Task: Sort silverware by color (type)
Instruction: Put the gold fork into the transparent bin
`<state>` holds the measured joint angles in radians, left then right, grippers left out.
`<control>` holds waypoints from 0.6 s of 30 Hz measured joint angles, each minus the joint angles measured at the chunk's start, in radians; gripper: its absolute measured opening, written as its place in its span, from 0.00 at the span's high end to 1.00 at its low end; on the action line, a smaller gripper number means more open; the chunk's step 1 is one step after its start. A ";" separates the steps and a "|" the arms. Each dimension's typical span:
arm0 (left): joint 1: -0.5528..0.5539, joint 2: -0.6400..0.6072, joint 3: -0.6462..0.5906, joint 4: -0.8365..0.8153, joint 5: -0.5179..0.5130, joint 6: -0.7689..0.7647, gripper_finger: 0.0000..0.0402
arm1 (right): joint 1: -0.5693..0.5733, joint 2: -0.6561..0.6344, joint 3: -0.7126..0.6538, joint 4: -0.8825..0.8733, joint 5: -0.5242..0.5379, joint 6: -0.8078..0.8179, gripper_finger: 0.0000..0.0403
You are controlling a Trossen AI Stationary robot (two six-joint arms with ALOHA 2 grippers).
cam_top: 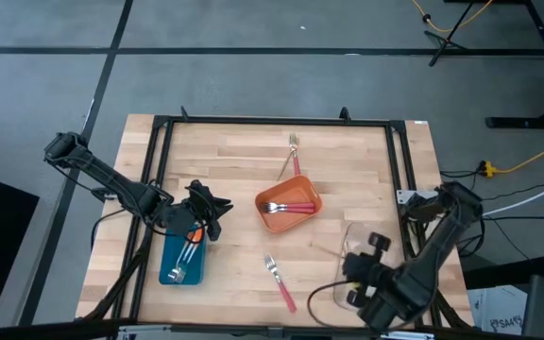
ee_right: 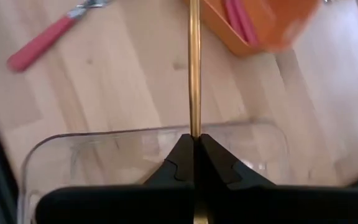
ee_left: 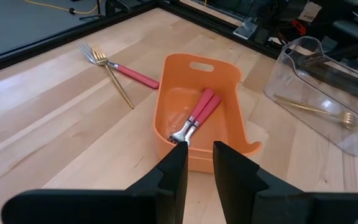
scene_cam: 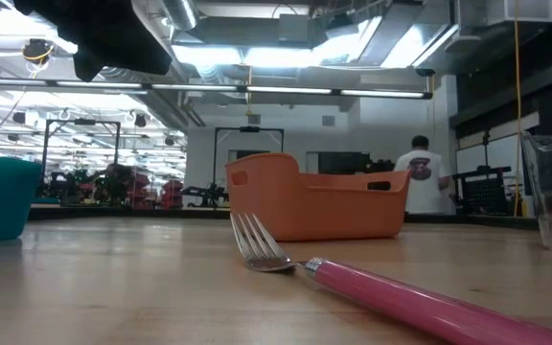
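Observation:
My right gripper (ee_right: 194,140) is shut on a gold fork (ee_right: 194,68) above the clear tray (cam_top: 357,269) at the table's near right. A gold fork (ee_left: 316,111) shows through that tray's wall in the left wrist view; whether it is the held one I cannot tell. My left gripper (ee_left: 199,163) is open and empty above the blue tray (cam_top: 179,260), which holds orange-handled forks (cam_top: 190,247). The orange tray (cam_top: 289,210) holds two pink-handled forks (ee_left: 199,112). One pink-handled fork (cam_top: 280,281) lies flat near the front edge. Another pink-handled fork (ee_left: 132,73) and a gold one (ee_left: 118,84) lie crossed near the far edge. My right gripper pinches the gold fork's thin shaft (ee_right: 194,124) between its two fingers. The shaft runs along the fingers and sticks straight out ahead of them, over the clear tray's wall toward the orange tray. Its far end leaves the picture, so which end I hold cannot be told.
A black frame (cam_top: 272,121) runs around the tabletop. Bare wood lies between the orange tray and the near pink-handled fork (scene_cam: 401,297). In the low view a person (scene_cam: 420,177) stands far back in the room.

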<state>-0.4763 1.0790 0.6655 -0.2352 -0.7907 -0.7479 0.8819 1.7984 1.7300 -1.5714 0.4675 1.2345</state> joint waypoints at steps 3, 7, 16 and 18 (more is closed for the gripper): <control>0.000 0.000 0.000 0.000 0.000 0.000 0.83 | 0.035 -0.022 -0.070 0.000 0.000 0.166 1.00; 0.000 0.000 0.000 0.000 0.000 0.000 0.83 | 0.084 -0.039 -0.135 0.000 -0.006 0.379 1.00; 0.000 0.000 0.000 0.000 0.000 0.000 0.83 | 0.211 -0.040 -0.213 0.008 -0.006 0.776 1.00; 0.000 0.000 0.000 0.000 0.000 0.000 0.83 | 0.231 -0.040 -0.243 0.028 -0.005 0.839 1.00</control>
<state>-0.4763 1.0790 0.6652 -0.2356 -0.7907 -0.7479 1.1134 1.7580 1.4870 -1.5430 0.4623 2.0737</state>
